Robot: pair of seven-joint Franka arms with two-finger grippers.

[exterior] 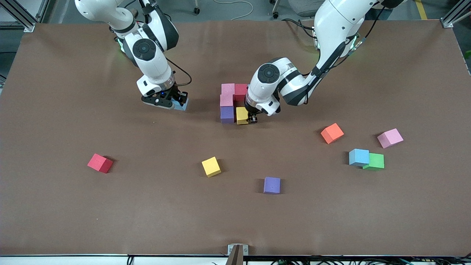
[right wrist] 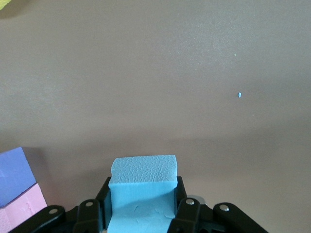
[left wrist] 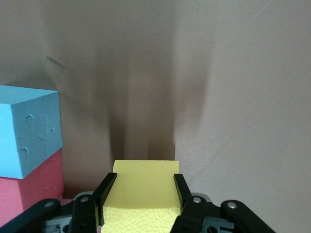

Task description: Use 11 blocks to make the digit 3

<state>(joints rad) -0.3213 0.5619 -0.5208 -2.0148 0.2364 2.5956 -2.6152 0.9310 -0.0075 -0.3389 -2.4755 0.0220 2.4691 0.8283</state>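
A partial figure of blocks lies mid-table: pink (exterior: 227, 89), red (exterior: 241, 91), pink (exterior: 226, 100) and purple (exterior: 227, 113). My left gripper (exterior: 252, 118) is shut on a yellow block (exterior: 242, 115) set down beside the purple one. The left wrist view shows its fingers (left wrist: 105, 188) gripping that yellow block (left wrist: 141, 206), with a light blue block (left wrist: 29, 131) and the red one (left wrist: 29, 196) beside it. My right gripper (exterior: 173, 101) is shut on a light blue block (exterior: 181, 104), well above the table toward the right arm's end. That block also shows in the right wrist view (right wrist: 143, 170).
Loose blocks lie nearer the front camera: red (exterior: 100, 163), yellow (exterior: 211, 166), purple (exterior: 272, 185), orange (exterior: 332, 133), pink (exterior: 390, 138), and light blue (exterior: 358, 157) touching green (exterior: 376, 161). The brown table (exterior: 110, 213) spreads wide around them.
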